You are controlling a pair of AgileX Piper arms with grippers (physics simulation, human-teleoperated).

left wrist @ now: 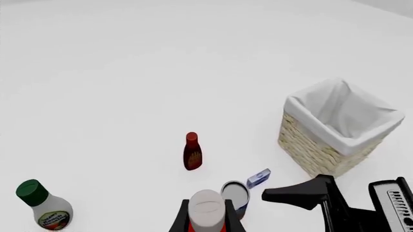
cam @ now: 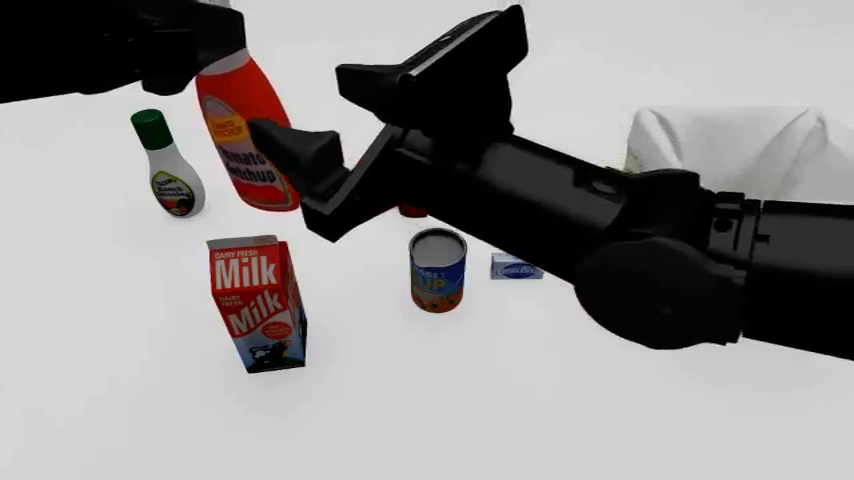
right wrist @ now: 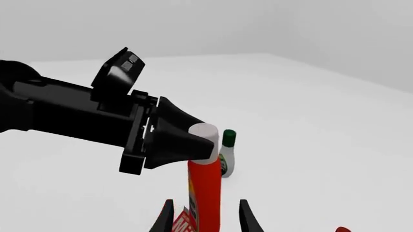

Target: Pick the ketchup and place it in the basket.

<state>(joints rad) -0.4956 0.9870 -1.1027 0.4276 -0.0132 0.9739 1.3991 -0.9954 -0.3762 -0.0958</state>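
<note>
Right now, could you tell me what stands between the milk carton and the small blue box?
In the front view, a can stands between the milk carton and the small blue box.

The white surface (cam: 441,410) carries a milk carton (cam: 258,302) standing upright, an open can (cam: 437,269), a small blue box (cam: 515,267), a white bottle with green cap (cam: 167,166), a dark-red bottle (left wrist: 192,152), and the basket (left wrist: 338,126) standing well apart at the right.

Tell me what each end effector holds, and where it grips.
Left end effector grips the ketchup near its cap. Right end effector straddles the bottle's body; contact cannot be told.
</note>
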